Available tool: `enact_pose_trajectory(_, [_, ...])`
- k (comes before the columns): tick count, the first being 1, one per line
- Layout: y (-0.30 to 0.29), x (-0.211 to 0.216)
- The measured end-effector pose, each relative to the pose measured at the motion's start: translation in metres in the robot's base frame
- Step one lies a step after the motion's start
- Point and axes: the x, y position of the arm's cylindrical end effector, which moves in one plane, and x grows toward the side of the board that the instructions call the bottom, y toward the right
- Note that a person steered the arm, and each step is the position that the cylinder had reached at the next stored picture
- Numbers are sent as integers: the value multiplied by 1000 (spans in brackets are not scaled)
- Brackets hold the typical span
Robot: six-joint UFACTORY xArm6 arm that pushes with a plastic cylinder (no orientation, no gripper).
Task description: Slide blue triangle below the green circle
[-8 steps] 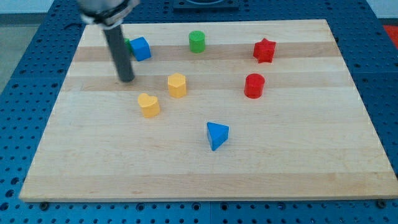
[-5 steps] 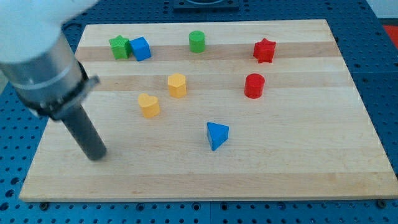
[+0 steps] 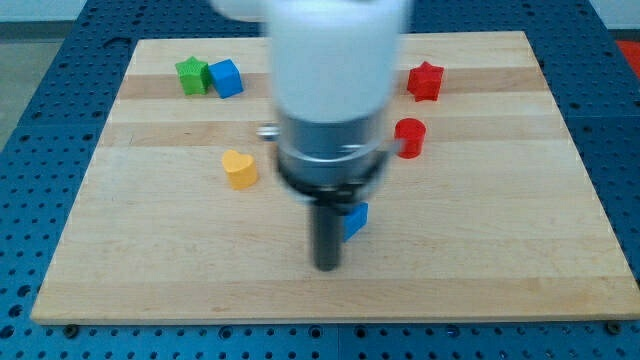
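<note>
My rod comes down in the middle of the view, and my tip rests on the board just below and left of the blue triangle. Only the triangle's right part shows beside the rod. The arm's white and grey body hides the green circle and the yellow hexagon-like block. The tip looks close to the triangle, but whether they touch cannot be told.
A green star and a blue cube sit at the view's top left. A yellow heart lies left of the arm. A red star and a red cylinder are at the right. The wooden board lies on a blue pegboard.
My tip has swept from the board's upper left, down along the left edge, then right to the blue triangle's lower left. The arm now covers the green circle and one yellow block.
</note>
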Motion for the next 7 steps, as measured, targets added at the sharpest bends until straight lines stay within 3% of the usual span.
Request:
enact_pose_trajectory(1, [-39,-4])
enact_pose_trajectory(2, [-36,6])
enact_pose_trajectory(3, [8,24])
enact_pose_trajectory(4, [66,13])
enact_pose_trajectory(5, [77,-18])
enact_pose_trajectory(7, [26,-29])
